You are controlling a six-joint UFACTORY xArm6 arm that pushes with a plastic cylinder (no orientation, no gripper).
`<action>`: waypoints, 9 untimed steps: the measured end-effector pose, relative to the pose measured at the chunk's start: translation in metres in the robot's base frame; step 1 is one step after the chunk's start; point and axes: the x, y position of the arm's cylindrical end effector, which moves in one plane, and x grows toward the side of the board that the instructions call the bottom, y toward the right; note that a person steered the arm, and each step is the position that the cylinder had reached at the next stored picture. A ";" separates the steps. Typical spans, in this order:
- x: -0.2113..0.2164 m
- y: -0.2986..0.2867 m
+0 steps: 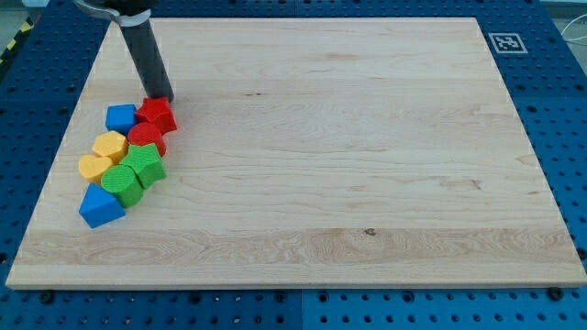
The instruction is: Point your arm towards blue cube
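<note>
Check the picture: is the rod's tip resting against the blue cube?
No. My tip sits at the red block, to the right of the blue cube.

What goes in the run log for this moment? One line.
target: blue cube | my tip: touching red block, upper right of target | status: not at cube

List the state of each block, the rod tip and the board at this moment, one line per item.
My tip: down on the board, at the top edge of the upper red block.
Blue cube: flat, left of the tip, touching the upper red block.
Upper red block: against the tip.
Lower red block: packed in the cluster.
Yellow blocks: side by side.
Green blocks: touching.
Lower blue block: cluster's bottom end.
Board: flat.
</note>
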 end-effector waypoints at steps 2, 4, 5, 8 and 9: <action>-0.017 -0.021; -0.017 -0.044; -0.016 -0.053; -0.013 -0.070; -0.013 -0.072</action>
